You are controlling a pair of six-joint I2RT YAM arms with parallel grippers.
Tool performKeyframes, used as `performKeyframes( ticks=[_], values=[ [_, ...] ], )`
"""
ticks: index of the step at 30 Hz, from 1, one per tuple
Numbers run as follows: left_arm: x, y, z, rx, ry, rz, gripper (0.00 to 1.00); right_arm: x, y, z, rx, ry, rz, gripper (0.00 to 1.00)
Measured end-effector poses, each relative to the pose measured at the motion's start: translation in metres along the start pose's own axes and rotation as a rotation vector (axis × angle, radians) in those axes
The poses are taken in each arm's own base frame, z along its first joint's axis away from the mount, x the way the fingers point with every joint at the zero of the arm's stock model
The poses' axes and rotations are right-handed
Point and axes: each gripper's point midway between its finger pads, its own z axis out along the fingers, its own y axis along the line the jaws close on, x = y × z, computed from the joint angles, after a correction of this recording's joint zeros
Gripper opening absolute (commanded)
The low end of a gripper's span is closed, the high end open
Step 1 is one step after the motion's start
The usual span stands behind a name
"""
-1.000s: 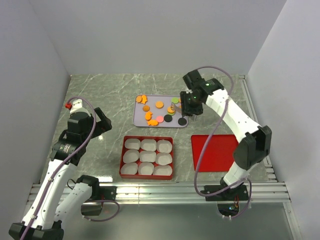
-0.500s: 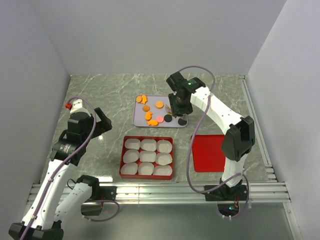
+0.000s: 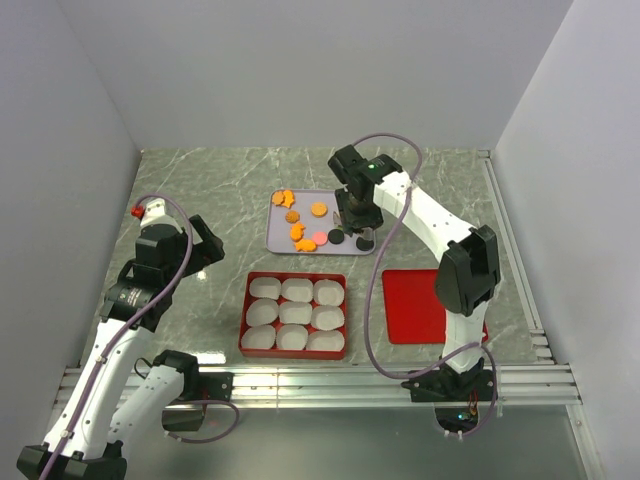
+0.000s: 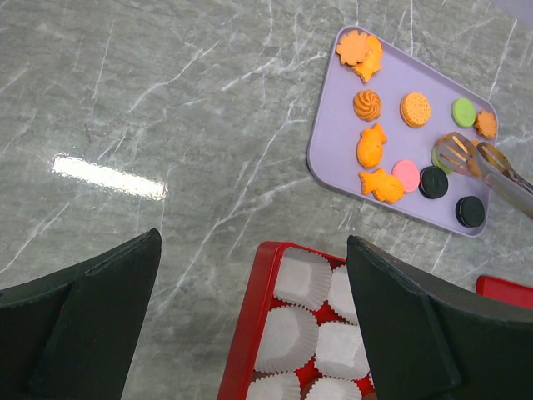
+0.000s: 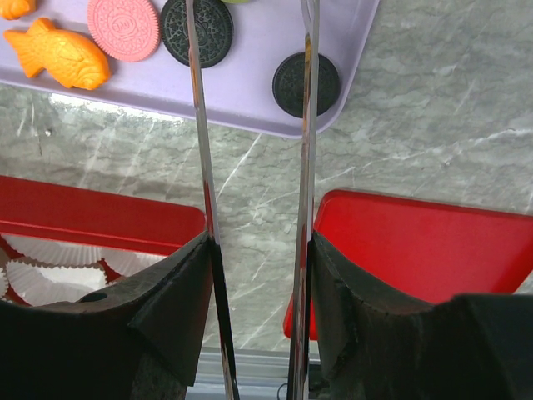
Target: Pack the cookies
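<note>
1. Right arm reaches over the purple tray (image 4: 331, 154); right gripper (image 5: 256, 250) clamps metal tongs (image 4: 485, 166), tips apart above the tray's right end.
2. Left gripper (image 4: 250, 250) hangs wide open, well left of the tray.
3. Cookies (image 4: 371, 146) lie on the tray.

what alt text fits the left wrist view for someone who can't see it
A lavender tray of cookies, orange, pink, green and black, lies on a grey marble table, metal tongs over its right end. Nearer, a red box holds white paper cups, between the open black fingers of the left gripper.
</note>
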Motion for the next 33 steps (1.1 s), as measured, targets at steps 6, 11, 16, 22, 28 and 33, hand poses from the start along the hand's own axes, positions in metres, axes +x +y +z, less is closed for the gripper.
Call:
performKeyframes(
  ticks=[6,11,16,22,28,33],
  values=[
    [0.0,0.0,0.0,0.0,0.0,0.0,0.99,-0.001,0.002,0.002,-0.001,0.001,-0.004,0.54],
    [0.0,0.0,0.0,0.0,0.0,0.0,0.99,-0.003,0.003,0.002,0.0,-0.004,-0.006,0.49],
    [0.0,0.0,0.0,-0.001,0.0,0.0,1.0,-0.006,0.004,0.003,0.001,-0.006,-0.008,0.4],
    [0.0,0.0,0.0,-0.001,0.001,0.0,1.0,-0.009,0.003,0.003,0.009,-0.009,-0.009,0.37],
    [0.0,0.0,0.0,-0.001,0.002,0.0,0.99,-0.011,0.001,-0.002,0.018,-0.017,-0.009,0.36],
    [0.0,0.0,0.0,-0.003,0.0,0.0,0.99,-0.018,0.001,-0.009,0.013,-0.037,-0.005,0.36]
  ],
)
